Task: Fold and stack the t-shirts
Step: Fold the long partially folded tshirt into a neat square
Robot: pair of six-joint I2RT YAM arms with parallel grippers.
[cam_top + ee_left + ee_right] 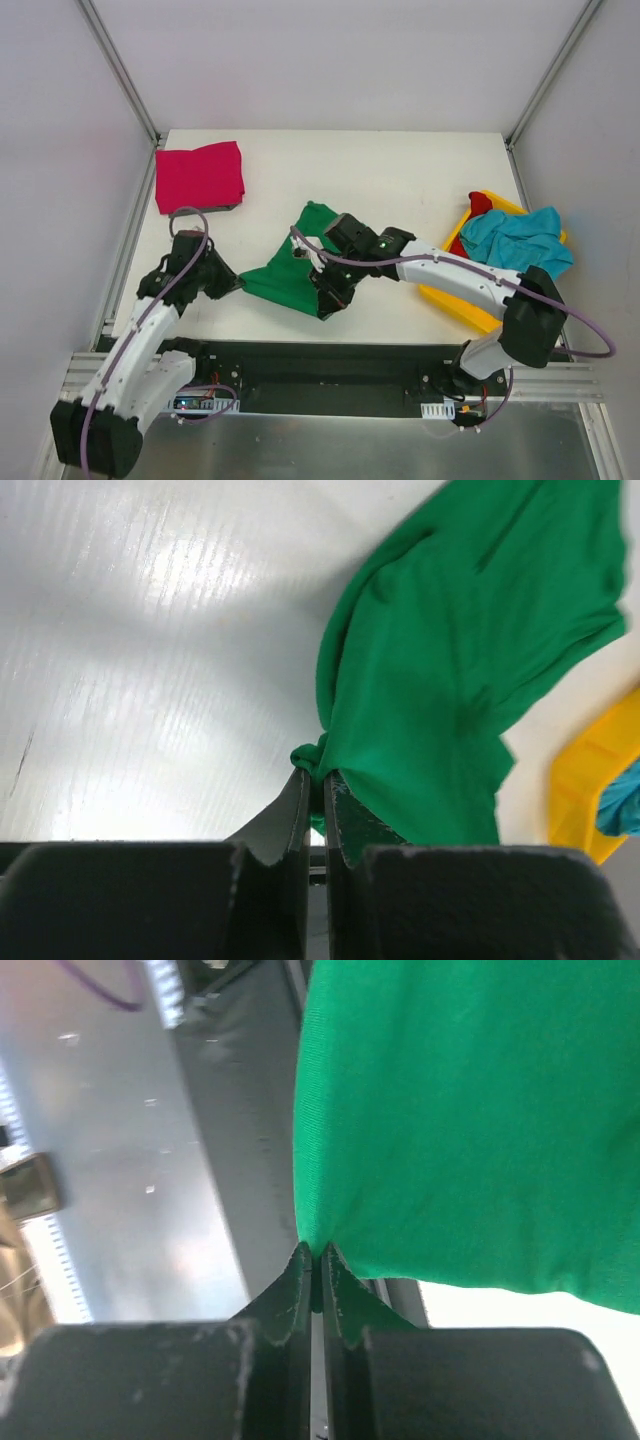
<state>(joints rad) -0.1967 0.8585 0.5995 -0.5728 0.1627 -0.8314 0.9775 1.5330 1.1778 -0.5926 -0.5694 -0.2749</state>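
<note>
Two grippers on one green t-shirt point(292, 275) at centre of table point(400, 170) overhead, long edge running left-right between left gripper point(236, 285) and right gripper point(333, 298), narrow end pointing far; left wrist, fingers pressed on a bunched corner; right wrist, fingers pinching its edge.

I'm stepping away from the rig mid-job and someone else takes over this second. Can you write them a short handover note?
Left gripper: shut on a bunched edge of the green t-shirt.
Right gripper: shut on another edge of the same shirt.
Green t-shirt: mid-table, rumpled, held between both arms, not folded.
Magenta t-shirt: folded, lying flat at the table's far left corner. This one looks done.
Teal t-shirt and red t-shirt: heaped unfolded in the yellow bin on the right.
Left to do: fold the green one, then the teal and red, and stack them all.
</note>
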